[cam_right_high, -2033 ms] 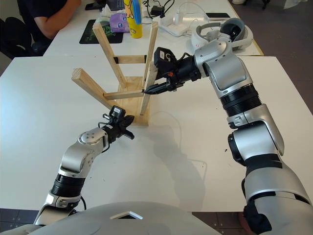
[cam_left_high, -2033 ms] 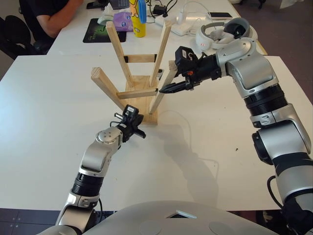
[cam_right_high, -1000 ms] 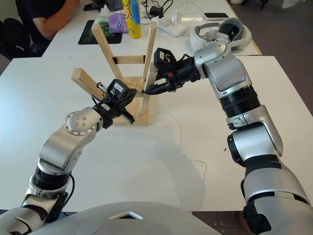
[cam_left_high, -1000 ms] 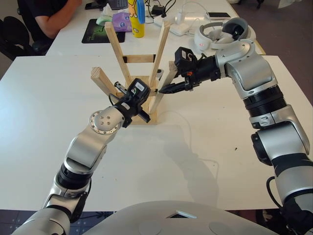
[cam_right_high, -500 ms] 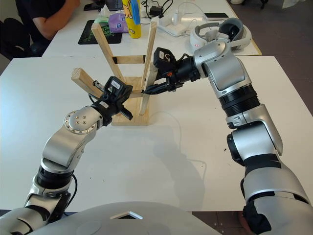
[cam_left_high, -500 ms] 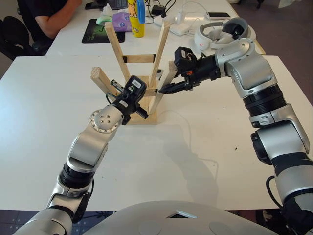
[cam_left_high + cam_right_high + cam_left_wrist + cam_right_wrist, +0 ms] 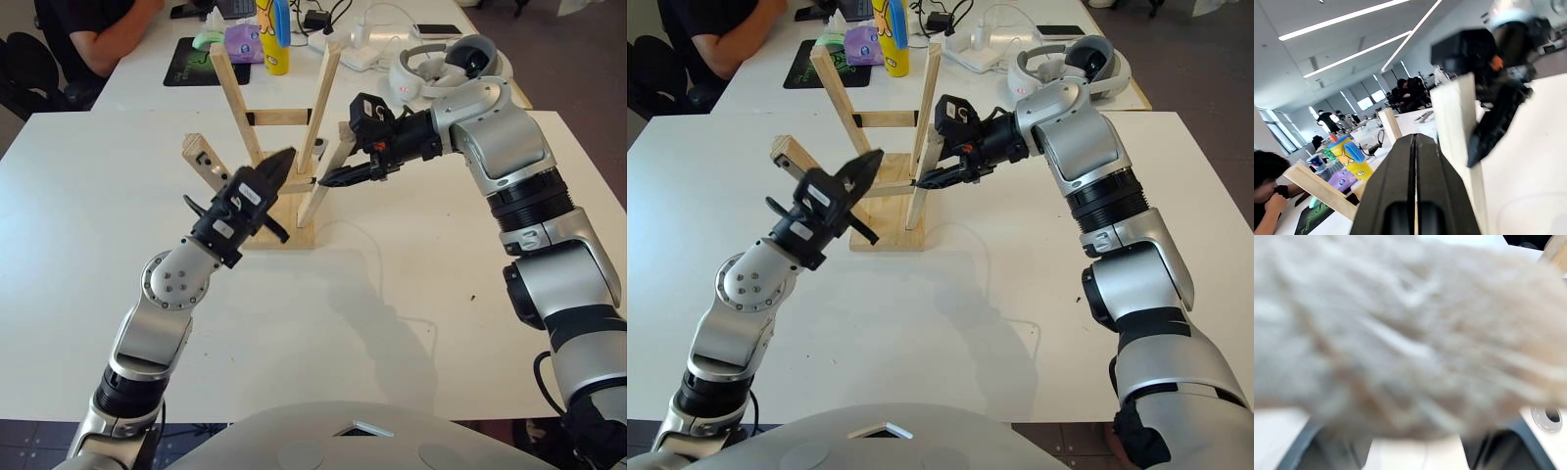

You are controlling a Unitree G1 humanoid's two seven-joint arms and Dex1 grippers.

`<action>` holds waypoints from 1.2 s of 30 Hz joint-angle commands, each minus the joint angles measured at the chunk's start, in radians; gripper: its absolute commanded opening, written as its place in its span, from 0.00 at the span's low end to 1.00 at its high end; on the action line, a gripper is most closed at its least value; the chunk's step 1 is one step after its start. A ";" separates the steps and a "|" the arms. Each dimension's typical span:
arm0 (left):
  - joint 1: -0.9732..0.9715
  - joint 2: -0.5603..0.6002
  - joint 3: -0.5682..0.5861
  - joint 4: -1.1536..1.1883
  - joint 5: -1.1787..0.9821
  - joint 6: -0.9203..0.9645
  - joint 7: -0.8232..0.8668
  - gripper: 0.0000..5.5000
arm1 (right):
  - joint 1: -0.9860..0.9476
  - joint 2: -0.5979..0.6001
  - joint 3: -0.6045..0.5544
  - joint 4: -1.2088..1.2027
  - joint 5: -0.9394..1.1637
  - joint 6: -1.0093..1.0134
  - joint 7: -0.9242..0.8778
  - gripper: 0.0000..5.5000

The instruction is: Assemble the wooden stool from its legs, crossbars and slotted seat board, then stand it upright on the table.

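Your left tool (image 7: 286, 155) has its black fingers pressed together on nothing. It hangs in the air with its tip pointing up and away from you, just beside the short front crossbar (image 7: 299, 184) of the pale wooden stool (image 7: 323, 93). Your right tool (image 7: 326, 180) comes in from the opposite side and looks clamped across the near right square wooden leg (image 7: 313, 204), close to where that crossbar meets it. Its wrist view has blurred wood between two dark finger shapes, which fits.

Below both tools the stool sits upside down on the white table (image 7: 411, 255). The flat slotted seat board (image 7: 299, 237) lies on the table top. The four legs point upward and splay outward, so the stool's long axis runs roughly vertical with the feet at the top. The outer leg (image 7: 204, 160) on the left tool's far side leans out about as much as the other three.

I judge the assembly to be close to done, with the turn-over yet to do. Watch that leg: a brush from the left tool could lever it out of its slot. Lifting by the one leg the right tool holds could pull that joint apart or tip the frame sideways.

Well beyond both tools, a yellow bottle (image 7: 279, 39) and a white headset (image 7: 441, 64) sit on a second table.
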 commanded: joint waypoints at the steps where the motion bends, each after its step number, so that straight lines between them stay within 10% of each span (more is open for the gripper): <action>1: 0.025 0.008 -0.034 0.062 0.042 -0.016 -0.033 0.00 | 0.171 0.001 0.038 0.024 -0.057 0.005 -0.032 0.37; 36: -0.005 -0.016 -0.120 0.345 0.273 0.296 -0.100 0.00 | 0.352 0.071 -0.130 -0.107 0.108 0.014 -0.138 0.37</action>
